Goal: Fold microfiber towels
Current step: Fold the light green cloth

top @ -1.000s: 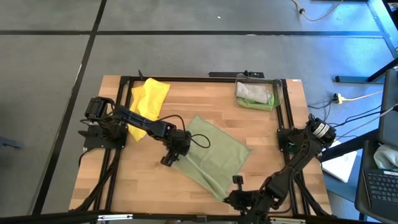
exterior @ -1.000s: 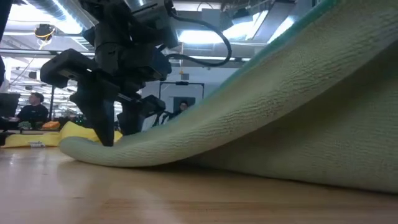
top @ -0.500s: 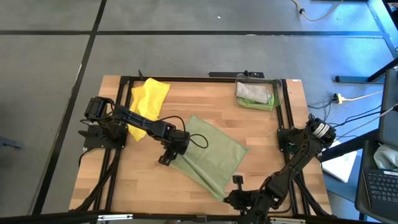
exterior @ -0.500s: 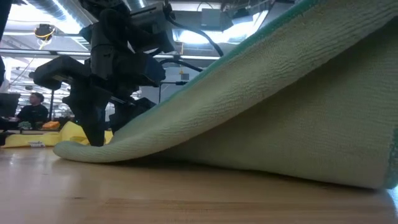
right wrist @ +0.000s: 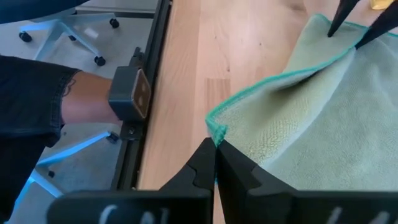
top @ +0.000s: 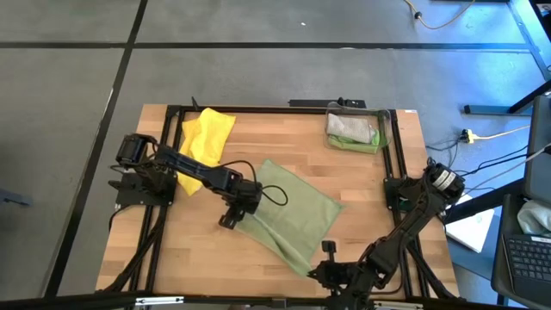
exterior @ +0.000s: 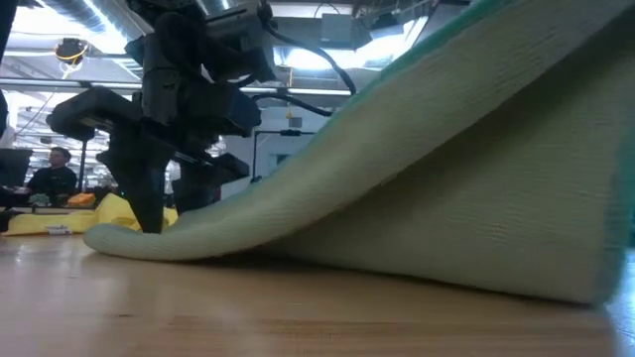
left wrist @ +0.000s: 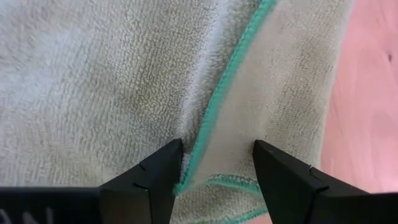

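The pale olive-green towel [top: 293, 213] lies spread near the middle of the worktop [top: 344, 172], set at a slant, its teal-stitched hem showing in both wrist views. Its near corner is lifted off the wood, so in the low view the cloth [exterior: 446, 188] rises like a ramp from the far end toward the camera. No writing or label can be read on it.

The right pincer [right wrist: 216, 163] is closed on that raised corner, fingers pinched tight on the hem at the worktop's near edge; the right arm reaches in low from the near right side. The left pincer [left wrist: 214, 165] stands part open (fingertips down on the cloth) at the towel's far-left corner, one finger either side of a folded-over hem, with bare wood just beside it. Its arm stretches out from the left rail across the worktop.

The yellow towel [top: 205, 142] sits crumpled at the back left, partly under the left arm. A clear bin [top: 353, 129] at the back right holds grey-beige and green cloths. Bare wood lies open left of the olive towel and between it and the bin.
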### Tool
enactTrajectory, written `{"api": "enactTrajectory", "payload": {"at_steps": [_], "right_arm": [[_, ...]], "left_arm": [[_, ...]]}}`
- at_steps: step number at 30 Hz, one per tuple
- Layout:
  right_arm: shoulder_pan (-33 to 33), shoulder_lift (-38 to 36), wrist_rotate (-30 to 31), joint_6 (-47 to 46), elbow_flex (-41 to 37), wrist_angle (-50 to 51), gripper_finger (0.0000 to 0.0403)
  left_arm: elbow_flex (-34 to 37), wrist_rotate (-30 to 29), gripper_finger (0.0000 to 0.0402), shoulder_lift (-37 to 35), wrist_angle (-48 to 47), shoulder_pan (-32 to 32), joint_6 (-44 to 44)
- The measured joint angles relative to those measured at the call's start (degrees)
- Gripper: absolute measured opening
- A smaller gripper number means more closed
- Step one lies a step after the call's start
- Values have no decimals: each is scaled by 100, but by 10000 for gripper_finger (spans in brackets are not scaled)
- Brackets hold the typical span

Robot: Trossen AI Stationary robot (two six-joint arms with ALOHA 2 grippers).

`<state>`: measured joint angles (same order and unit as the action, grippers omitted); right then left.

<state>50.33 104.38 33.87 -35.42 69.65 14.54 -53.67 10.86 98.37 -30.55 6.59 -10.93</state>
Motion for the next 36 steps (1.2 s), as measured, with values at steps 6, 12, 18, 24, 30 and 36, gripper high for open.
{"api": "enactTrajectory", "payload": {"at_steps": [6,12,18,24,30,36], "right_arm": [[-123,13,-88,122,0,-19,11],[-131,17,-106,118,0,-42,11],[-136,17,-106,92,0,-63,11],[-136,17,-108,96,-1,-63,11],[-136,17,-106,96,0,-61,11],[-136,17,-106,118,0,-59,11]], "left_arm": [[4,-36,195,-386,200,47,4],[4,-38,195,-475,217,144,28],[4,-268,195,-453,186,146,9],[4,-283,195,-453,180,95,-12],[323,-717,195,-451,171,96,32],[454,-698,195,-449,407,116,31]]}}
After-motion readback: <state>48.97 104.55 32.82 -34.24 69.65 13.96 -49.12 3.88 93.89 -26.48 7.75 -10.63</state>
